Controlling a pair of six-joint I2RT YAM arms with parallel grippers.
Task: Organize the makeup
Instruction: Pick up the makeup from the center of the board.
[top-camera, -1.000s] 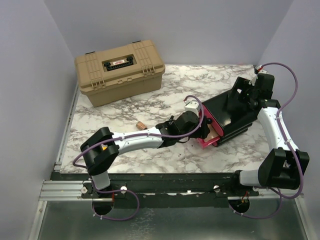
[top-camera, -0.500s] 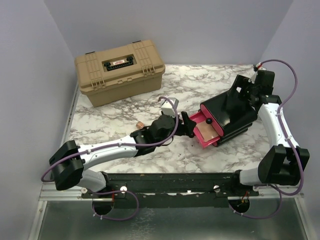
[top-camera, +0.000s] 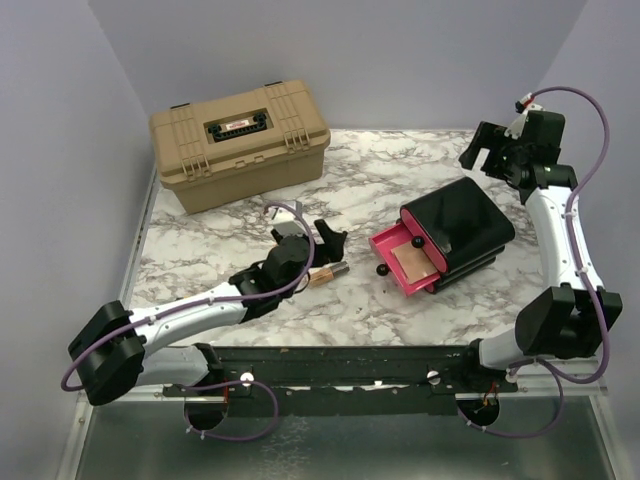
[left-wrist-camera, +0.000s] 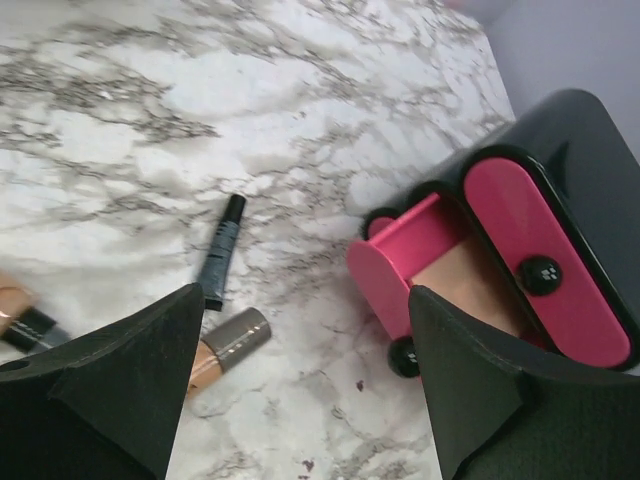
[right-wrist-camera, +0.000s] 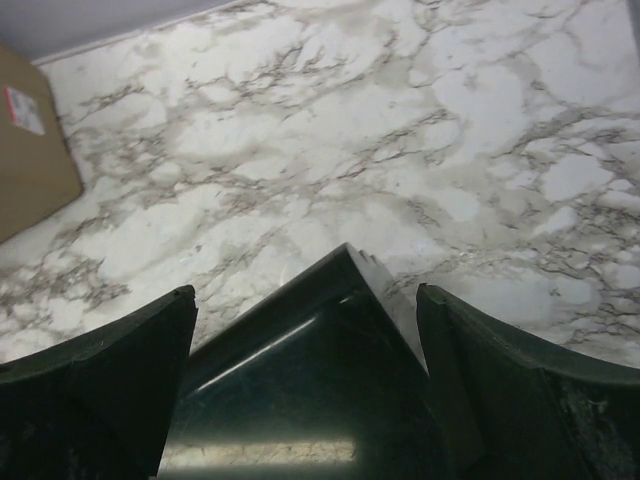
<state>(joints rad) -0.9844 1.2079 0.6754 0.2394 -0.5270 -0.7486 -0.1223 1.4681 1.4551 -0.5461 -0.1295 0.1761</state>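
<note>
A flat square copper-pink compact (top-camera: 415, 264) lies face up in the open pink drawer (top-camera: 383, 243), covering most of its floor. A slim black tube (left-wrist-camera: 220, 250) lies flat on the marble tabletop (left-wrist-camera: 300, 120), apart from the drawer; just beside its near end a copper lipstick tube (left-wrist-camera: 232, 342) lies on its side, darker metallic cap toward the drawer, its other end hidden; another copper-and-black piece (left-wrist-camera: 22, 318) shows at the picture's edge, mostly hidden.
</note>
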